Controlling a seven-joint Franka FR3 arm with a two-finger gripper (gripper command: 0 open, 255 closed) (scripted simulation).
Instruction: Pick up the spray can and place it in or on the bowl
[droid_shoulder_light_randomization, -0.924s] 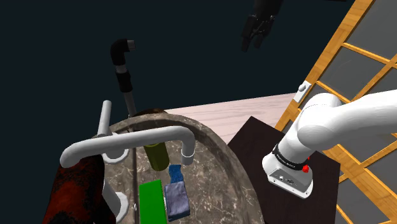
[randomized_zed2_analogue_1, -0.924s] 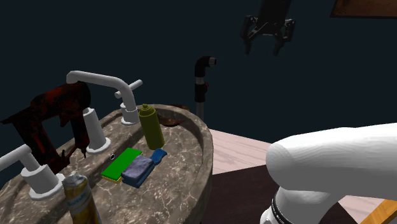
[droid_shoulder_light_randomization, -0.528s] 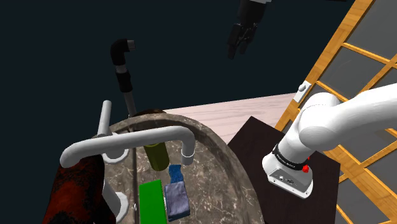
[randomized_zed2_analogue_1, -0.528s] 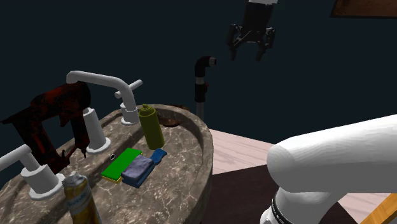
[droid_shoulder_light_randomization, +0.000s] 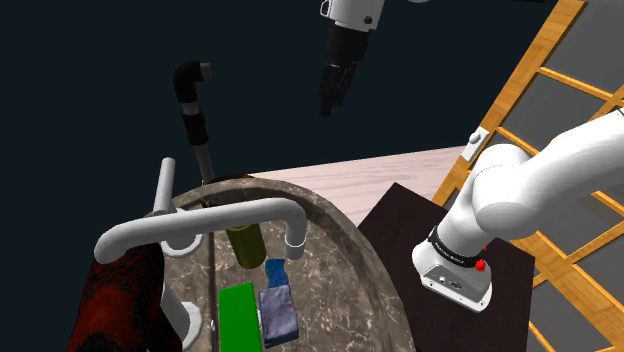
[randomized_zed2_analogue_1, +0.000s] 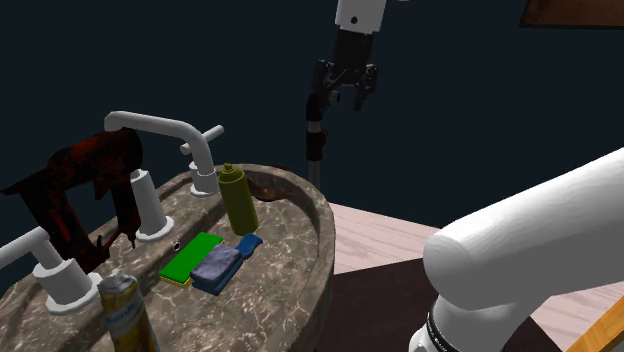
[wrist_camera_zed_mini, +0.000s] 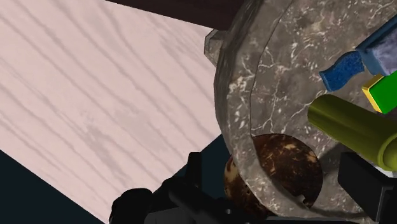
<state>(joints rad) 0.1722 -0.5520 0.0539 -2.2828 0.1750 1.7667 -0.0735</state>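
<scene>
Gripper: we see the all-black two-finger gripper (randomized_zed2_analogue_1: 345, 98) hanging high over the far edge of the basin, fingers pointing down; in the second exterior view it hangs in front of the black pipe
Jaws: we find them released, the two fingers standing apart with nothing between them
Spray can: the olive-green cylindrical spray can (randomized_zed2_analogue_1: 238, 200) with a narrower, paler cap stands upright inside the basin, just beside the tap and near the bowl, well apart from the gripper
Bowl: we see the dark brown mottled round bowl (wrist_camera_zed_mini: 280, 167) at the basin's far rim, beyond the spray can in the second exterior view; from the wrist it lies under the open fingers
Basin: a round marbled grey-brown stone basin (randomized_zed2_analogue_1: 300, 235) holds the smaller things
Tap: a white tubular tap (randomized_zed2_analogue_1: 150, 123) arches over the basin
Pad: a flat bright green pad (randomized_zed2_analogue_1: 192, 258) with a yellow edge lies on the basin floor
Cloth: a blue-grey folded cloth (randomized_zed2_analogue_1: 215, 270) lies touching the pad
Sponge: a small dark blue sponge (randomized_zed2_analogue_1: 249, 244) lies near the foot of the spray can
Pipe: a black bent pipe (randomized_zed2_analogue_1: 318, 120) rises behind the basin
Tin: a yellow tin with a blue label (randomized_zed2_analogue_1: 125, 308) stands at the basin's near edge in the second exterior view
Floor: pale wood-grain floor (wrist_camera_zed_mini: 95, 95) lies beside the basin
Arm: we see the white arm (droid_shoulder_light_randomization: 540, 180) rising from its dark brown box stand (droid_shoulder_light_randomization: 400, 215)
</scene>
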